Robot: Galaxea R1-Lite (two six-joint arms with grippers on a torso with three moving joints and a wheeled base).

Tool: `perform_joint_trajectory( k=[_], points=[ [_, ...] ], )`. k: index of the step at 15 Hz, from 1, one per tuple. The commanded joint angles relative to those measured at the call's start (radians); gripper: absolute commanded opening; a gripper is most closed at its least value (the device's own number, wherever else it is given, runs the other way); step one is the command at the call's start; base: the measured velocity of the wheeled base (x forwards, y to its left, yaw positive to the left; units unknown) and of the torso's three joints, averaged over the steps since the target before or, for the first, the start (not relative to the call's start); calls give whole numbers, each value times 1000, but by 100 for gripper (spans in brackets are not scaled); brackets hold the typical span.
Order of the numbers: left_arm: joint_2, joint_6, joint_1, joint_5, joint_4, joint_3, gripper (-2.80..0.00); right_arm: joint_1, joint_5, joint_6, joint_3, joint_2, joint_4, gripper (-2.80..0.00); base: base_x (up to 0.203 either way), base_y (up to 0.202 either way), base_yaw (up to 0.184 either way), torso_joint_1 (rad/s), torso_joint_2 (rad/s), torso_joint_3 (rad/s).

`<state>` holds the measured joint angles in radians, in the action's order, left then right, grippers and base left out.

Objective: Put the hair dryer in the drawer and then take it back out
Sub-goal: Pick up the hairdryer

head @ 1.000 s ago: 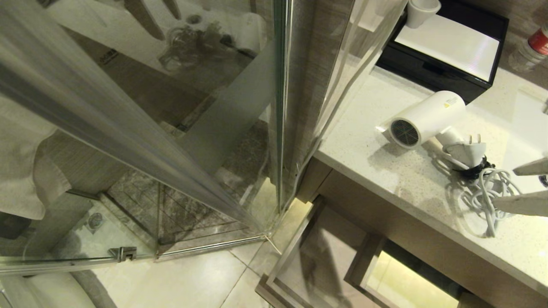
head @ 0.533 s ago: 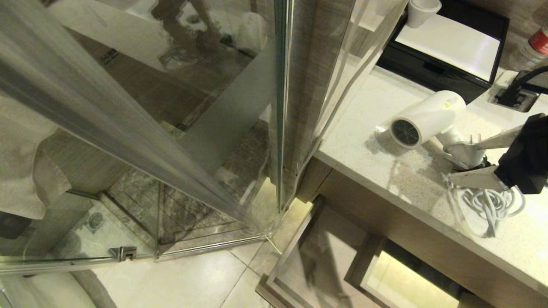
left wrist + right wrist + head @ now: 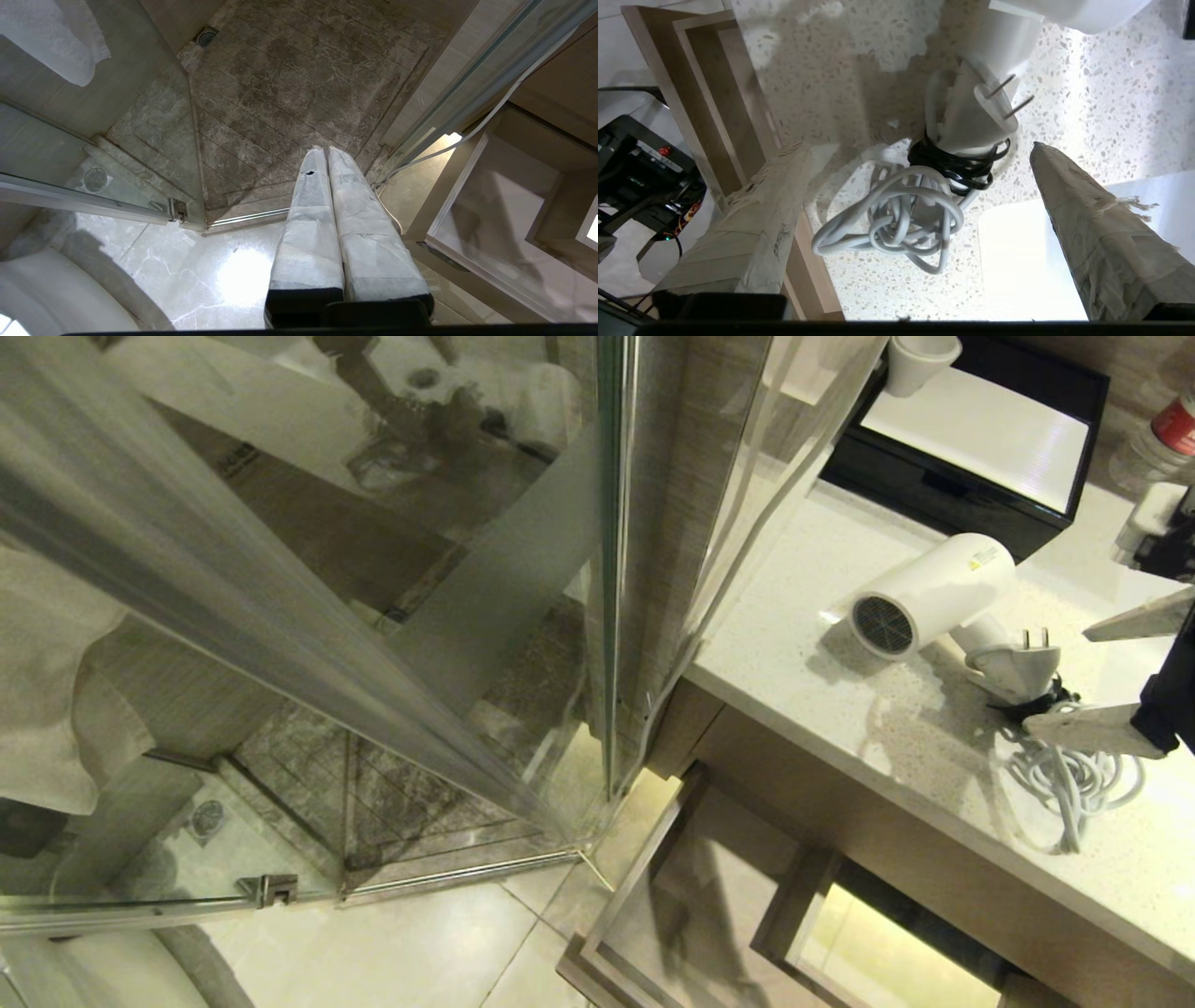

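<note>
The white hair dryer (image 3: 934, 593) lies on the speckled counter (image 3: 803, 644), its dark grille facing the front edge. Its plug (image 3: 1018, 667) and coiled white cord (image 3: 1074, 779) lie beside it, bound with a black strap (image 3: 957, 163). My right gripper (image 3: 1057, 679) hovers over the plug and cord (image 3: 896, 219), open wide with nothing held; the right wrist view shows the gripper (image 3: 916, 145) straddling the bundle. The drawer (image 3: 635, 868) stands pulled out below the counter, its pale interior showing. My left gripper (image 3: 322, 151) is shut, parked over the floor.
A black tray (image 3: 971, 439) with a white cup (image 3: 920, 359) sits at the back of the counter, a red-labelled bottle (image 3: 1158, 439) beside it. The glass shower door (image 3: 280, 616) fills the left. A white towel (image 3: 47, 691) hangs far left.
My right gripper came in from the right edge to above the plug and cord, and its jaws spread wider. The hair dryer and cord have not moved.
</note>
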<state>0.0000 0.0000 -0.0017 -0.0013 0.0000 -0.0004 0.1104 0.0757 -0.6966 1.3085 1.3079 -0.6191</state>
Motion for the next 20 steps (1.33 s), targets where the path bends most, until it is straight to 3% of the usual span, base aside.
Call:
perform_joint_trajectory(
  k=[1,4,7,11,20],
  points=[
    [0,0,0,0,0,2,-280,-7,-47,0,-9,-11,-1,0,0,0,0,0,0,0],
    [0,0,0,0,0,2,-280,-12,-91,4,-5,12,22,0,0,0,0,0,0,0],
    [0,0,0,0,0,2,-280,-11,-146,59,1,47,55,0,0,0,0,0,0,0],
    [0,0,0,0,0,2,-280,-11,-161,131,-13,75,40,0,0,0,0,0,0,0],
    [0,0,0,0,0,2,-280,-11,-162,171,-59,145,48,0,0,0,0,0,0,0]
  ],
)
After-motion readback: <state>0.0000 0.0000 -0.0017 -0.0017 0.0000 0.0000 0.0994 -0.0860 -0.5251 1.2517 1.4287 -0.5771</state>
